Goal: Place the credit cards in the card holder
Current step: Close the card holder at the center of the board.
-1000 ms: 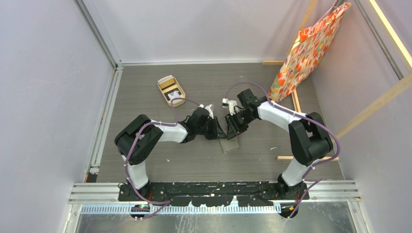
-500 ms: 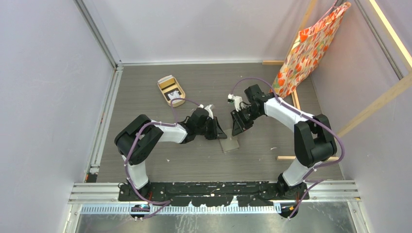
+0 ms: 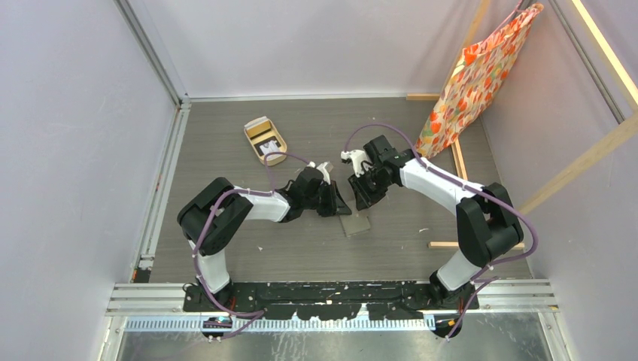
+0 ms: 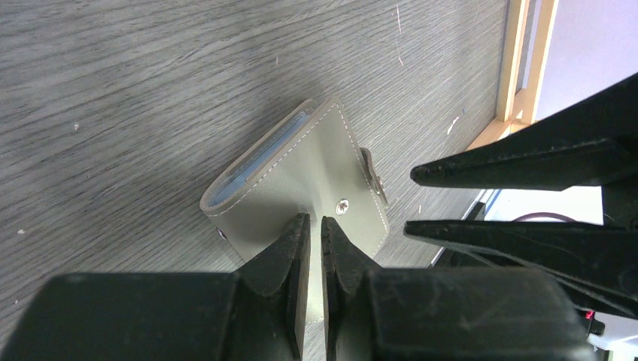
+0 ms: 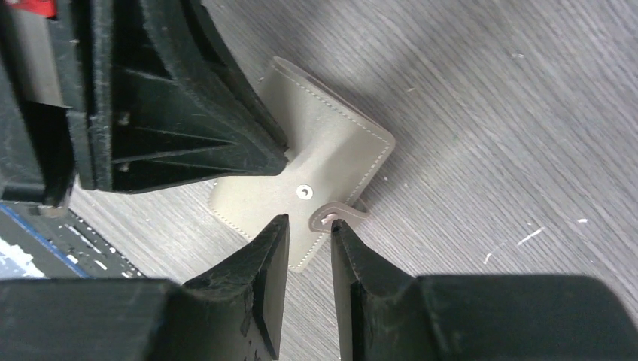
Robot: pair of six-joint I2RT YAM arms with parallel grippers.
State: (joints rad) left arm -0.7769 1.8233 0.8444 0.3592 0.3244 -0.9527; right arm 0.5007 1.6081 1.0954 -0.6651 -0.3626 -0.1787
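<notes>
Card holder is lying folded on the grey wood-grain table, between the two arms. It's squarish, grey-brown and leather-like, with a pale stitched edge and a round metal stud. Bluish clear sleeves are peeking out one side. Left gripper is pinching the cover, black wedge fingers almost together, material puckering at the tips. Right gripper is hovering at the curled, unsnapped tab, fingers slightly apart, gripping nothing. Tan oval tray is sitting well apart.
</notes>
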